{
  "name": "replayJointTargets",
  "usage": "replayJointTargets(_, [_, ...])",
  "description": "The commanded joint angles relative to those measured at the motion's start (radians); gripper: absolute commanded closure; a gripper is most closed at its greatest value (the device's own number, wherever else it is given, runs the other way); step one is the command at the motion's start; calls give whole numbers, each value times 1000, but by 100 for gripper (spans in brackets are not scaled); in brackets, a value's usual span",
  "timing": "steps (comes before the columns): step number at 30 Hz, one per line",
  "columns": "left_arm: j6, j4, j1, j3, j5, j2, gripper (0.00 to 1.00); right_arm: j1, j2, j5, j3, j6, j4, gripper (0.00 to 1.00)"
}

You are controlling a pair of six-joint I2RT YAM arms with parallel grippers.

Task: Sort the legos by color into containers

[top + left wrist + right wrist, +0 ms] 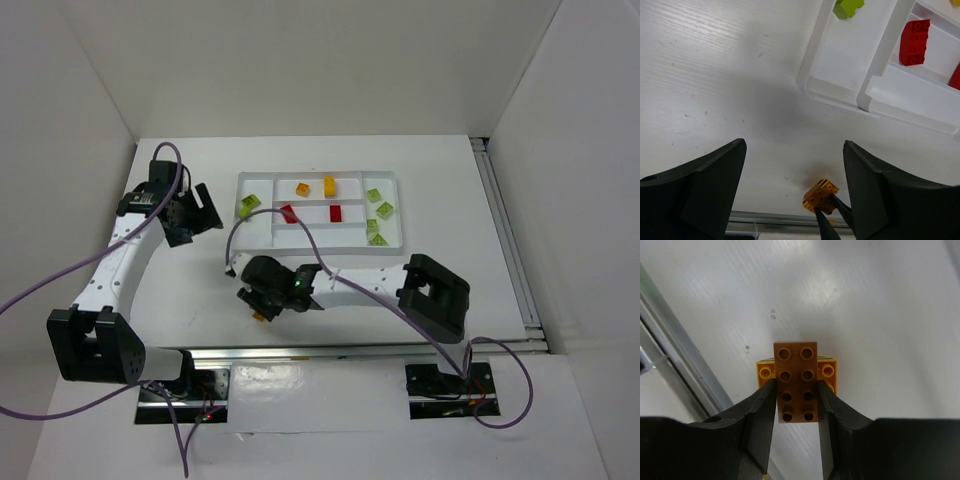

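My right gripper (262,310) (797,387) is shut on a brown-orange two-by-four brick (796,375), which is stacked on a wider yellow brick (828,371), low over the table near its front edge. The left wrist view shows this stack (821,195) pinched by thin fingertips. My left gripper (205,208) (794,147) is open and empty just left of the white divided tray (320,175) (812,55). The tray holds a yellow-green brick (248,205), an orange brick (303,188), a yellow brick (329,185), two red bricks (290,213) (336,212) and several green bricks (378,215).
An aluminium rail (350,350) (670,340) runs along the table's near edge, close in front of the held stack. White walls enclose the table on the left, back and right. A purple cable (300,230) loops over the tray's front edge.
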Motion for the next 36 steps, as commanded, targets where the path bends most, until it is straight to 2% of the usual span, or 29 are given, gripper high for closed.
replayJointTargets(1, [52, 34, 3, 10, 85, 7, 11, -83, -144, -85, 15, 57, 14, 75])
replayJointTargets(6, [90, 71, -19, 33, 213, -6, 15, -310, -245, -346, -62, 152, 70, 78])
replayJointTargets(8, [136, 132, -51, 33, 299, -41, 15, -375, -292, -461, -105, 189, 97, 78])
replayJointTargets(12, [193, 217, -163, -1, 361, -92, 16, -563, -360, -689, -197, 266, 172, 78])
replayJointTargets(16, [270, 281, -259, -24, 483, -92, 19, -697, -458, -968, -327, 433, 408, 77])
replayJointTargets(17, [315, 307, -279, -36, 509, -92, 22, -715, -470, -998, -369, 496, 447, 77])
replayJointTargets(19, [365, 317, -337, -36, 536, -102, 22, -761, -495, -1060, -398, 547, 523, 77])
replayJointTargets(21, [411, 335, -381, -45, 536, -102, 22, -783, -504, -1099, -421, 626, 579, 77])
replayJointTargets(23, [420, 350, -451, -64, 478, -102, 17, -797, -515, -1121, -433, 677, 613, 77])
replayJointTargets(29, [411, 395, -626, -98, 392, -93, 13, -806, -515, -1121, -410, 718, 631, 75])
replayJointTargets(34, [388, 441, -698, -98, 269, -93, 11, -806, -504, -1143, -429, 795, 714, 74])
replayJointTargets(36, [379, 467, -711, -110, 208, -93, 15, -806, -504, -1153, -441, 820, 745, 74])
